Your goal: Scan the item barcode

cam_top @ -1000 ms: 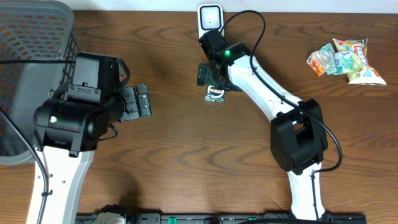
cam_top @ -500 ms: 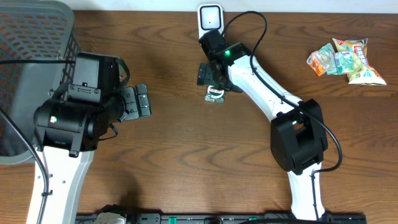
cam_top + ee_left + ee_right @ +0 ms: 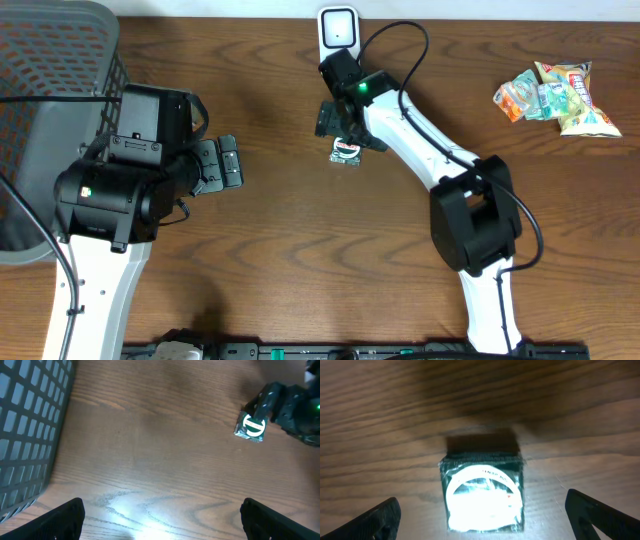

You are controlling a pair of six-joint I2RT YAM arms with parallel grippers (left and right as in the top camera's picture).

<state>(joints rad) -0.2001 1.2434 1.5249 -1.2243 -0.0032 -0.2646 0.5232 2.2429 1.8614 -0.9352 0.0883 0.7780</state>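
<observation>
The item is a small dark green packet with a white ring logo (image 3: 347, 153), lying flat on the wooden table. My right gripper (image 3: 343, 136) hovers right over it, open. In the right wrist view the packet (image 3: 482, 491) lies between the spread fingertips (image 3: 375, 519), untouched and washed out by glare. A white scanner (image 3: 338, 27) stands at the table's far edge, just behind the right wrist. My left gripper (image 3: 229, 163) is open and empty at the left. The left wrist view shows the packet (image 3: 251, 427) far off at the upper right.
A grey mesh basket (image 3: 50, 70) fills the far left corner, and its wall (image 3: 25, 435) shows in the left wrist view. Several colourful snack packets (image 3: 555, 95) lie in a pile at the far right.
The right arm's elbow has edged slightly left. The packet and both grippers stand as before.
</observation>
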